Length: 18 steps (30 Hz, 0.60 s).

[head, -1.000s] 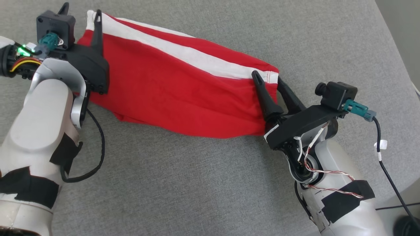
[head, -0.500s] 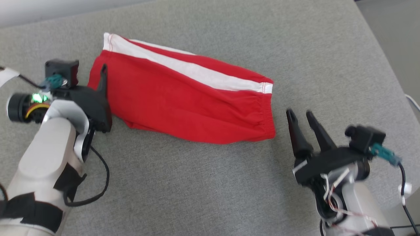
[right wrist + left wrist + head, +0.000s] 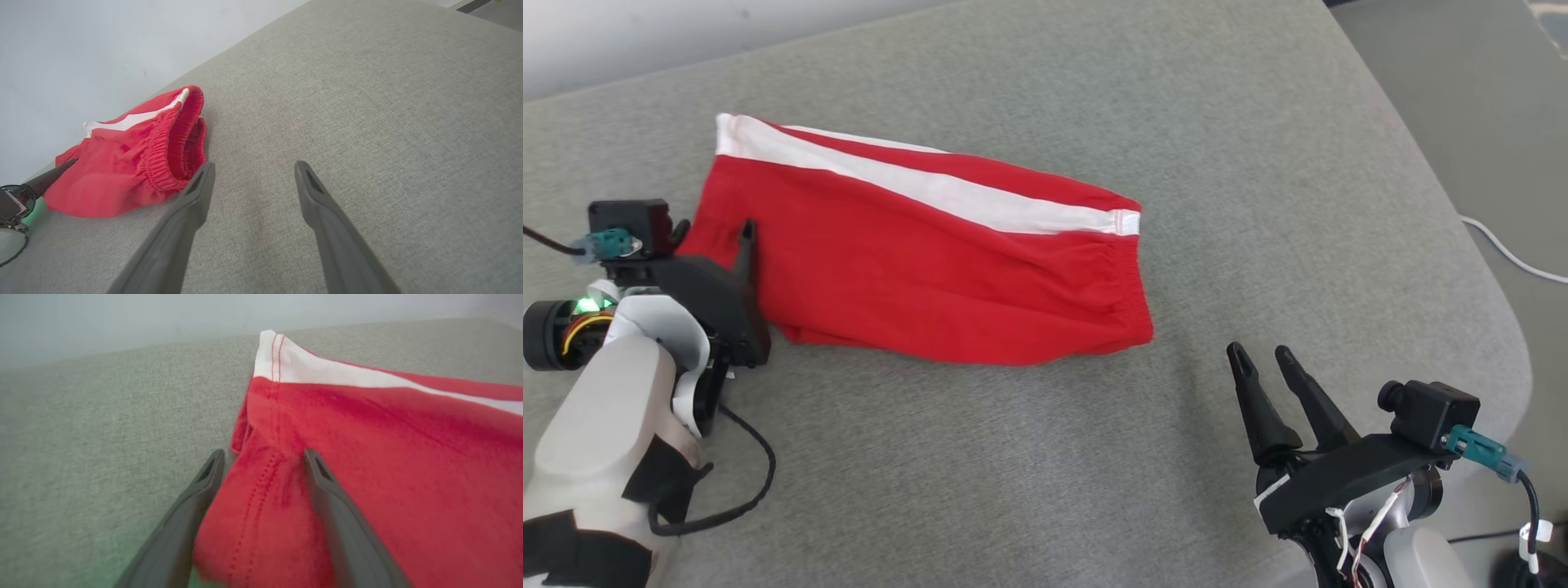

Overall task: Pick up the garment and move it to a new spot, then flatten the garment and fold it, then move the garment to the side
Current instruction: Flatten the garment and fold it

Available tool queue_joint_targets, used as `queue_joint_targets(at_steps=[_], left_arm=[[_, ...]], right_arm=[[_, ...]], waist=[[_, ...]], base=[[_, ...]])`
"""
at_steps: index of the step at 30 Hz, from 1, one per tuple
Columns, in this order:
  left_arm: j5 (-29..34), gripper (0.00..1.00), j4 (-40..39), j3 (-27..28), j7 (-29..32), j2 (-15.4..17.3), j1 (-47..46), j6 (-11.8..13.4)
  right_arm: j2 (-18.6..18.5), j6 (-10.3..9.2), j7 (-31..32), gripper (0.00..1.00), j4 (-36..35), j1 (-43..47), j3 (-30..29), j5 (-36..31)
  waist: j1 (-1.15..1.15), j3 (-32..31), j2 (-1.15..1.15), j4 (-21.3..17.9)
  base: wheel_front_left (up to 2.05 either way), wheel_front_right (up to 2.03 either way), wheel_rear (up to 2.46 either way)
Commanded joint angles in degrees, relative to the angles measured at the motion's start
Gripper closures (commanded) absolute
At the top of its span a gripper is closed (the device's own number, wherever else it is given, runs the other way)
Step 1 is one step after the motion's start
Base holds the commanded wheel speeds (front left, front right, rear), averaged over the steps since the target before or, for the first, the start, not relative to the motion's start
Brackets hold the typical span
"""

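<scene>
Red garment [image 3: 915, 278] on grey fabric [image 3: 1013, 474]

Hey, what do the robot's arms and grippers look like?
The left gripper and right gripper each have two long, tapered dark fingers on black mounts. The pale left forearm wears black tape. Each wrist carries a small black camera with a teal plug; a green light glows on the left.

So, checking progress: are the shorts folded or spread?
Folded: the shorts lie doubled, leg over leg, with stacked waistband layers showing.
</scene>
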Motion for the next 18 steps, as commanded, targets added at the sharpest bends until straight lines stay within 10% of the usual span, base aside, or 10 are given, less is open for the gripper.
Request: queue_joint_targets(at_steps=[1, 11, 12, 14, 18], left_arm=[[-0.7, 0.00, 0.7, -0.1, 1.6, -0.2, -0.3, -0.5], [-2.5, 0.00, 2.8, -1.7, 9.1, -1.5, 0.6, -1.9], [-3.1, 0.52, 3.0, -1.8, 10.1, -1.9, 1.0, -2.2], [-3.3, 1.00, 2.7, -2.0, 10.9, -2.2, 1.6, -2.2], [-3.4, 1.00, 1.7, -2.2, 10.1, -1.5, 2.3, -2.2]], right_arm=[[0.0, -0.12, 0.1, 0.00, -0.8, 0.8, 0.1, 0.4], [0.1, -0.12, 0.5, 0.00, -2.0, 1.5, 0.3, 0.2], [0.1, -0.12, 0.5, 0.00, -2.1, 1.6, 0.2, 0.2], [0.1, -0.12, 0.6, 0.00, -2.2, 1.7, 0.1, 0.1], [0.1, -0.12, 0.7, 0.00, -2.4, 1.8, -0.3, -0.2]], waist=[[0.01, 1.0, 0.00, -1.2], [0.01, 1.9, 0.00, -2.0], [0.01, 1.9, 0.00, -2.0], [0.01, 1.9, 0.00, -1.9], [0.01, 1.9, 0.00, -1.3]], base=[[0.00, 0.00, 0.00], [0.00, 0.00, 0.00], [0.00, 0.00, 0.00], [0.00, 0.00, 0.00], [0.00, 0.00, 0.00]])
